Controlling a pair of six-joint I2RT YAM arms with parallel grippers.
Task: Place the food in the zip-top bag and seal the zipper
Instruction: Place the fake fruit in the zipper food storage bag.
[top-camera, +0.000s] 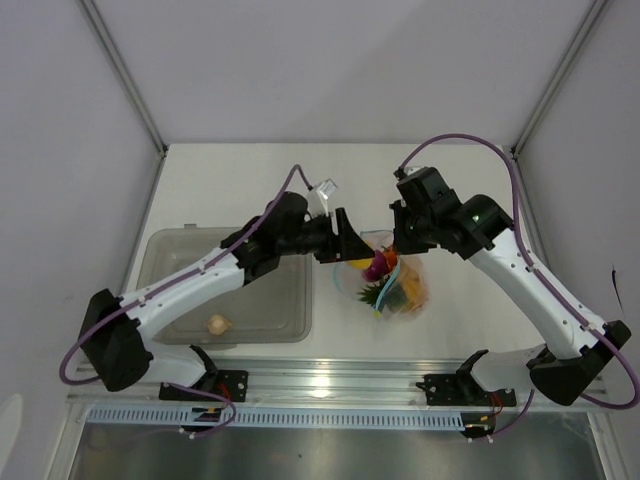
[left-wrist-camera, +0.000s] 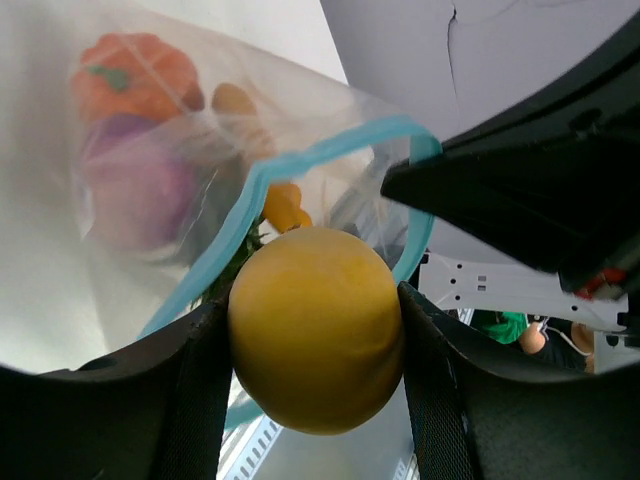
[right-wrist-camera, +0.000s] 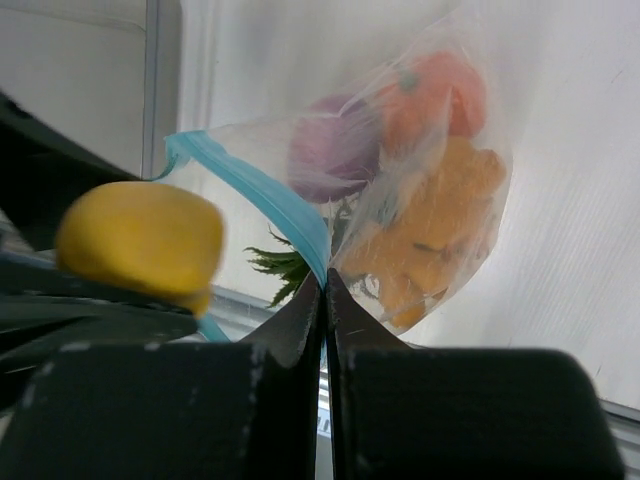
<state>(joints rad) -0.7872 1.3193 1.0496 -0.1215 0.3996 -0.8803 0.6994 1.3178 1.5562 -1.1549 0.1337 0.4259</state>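
My left gripper (left-wrist-camera: 315, 345) is shut on the yellow lemon (left-wrist-camera: 316, 328) and holds it right at the open mouth of the clear zip-top bag (left-wrist-camera: 190, 160). In the top view the left gripper (top-camera: 350, 255) meets the bag (top-camera: 400, 285) mid-table. My right gripper (right-wrist-camera: 325, 290) is shut on the bag's light-blue zipper strip (right-wrist-camera: 285, 205) and holds the mouth up. Inside the bag lie a purple onion (right-wrist-camera: 335, 148), orange fruits (right-wrist-camera: 430, 85) and a piece with spiky green leaves (right-wrist-camera: 285, 265). The lemon also shows in the right wrist view (right-wrist-camera: 140, 240). A pale garlic bulb (top-camera: 217, 324) lies in the grey tub.
A translucent grey rectangular tub (top-camera: 170, 250) sits at the left under my left arm. An aluminium rail (top-camera: 330, 380) runs along the table's near edge. White enclosure walls stand on both sides and at the back.
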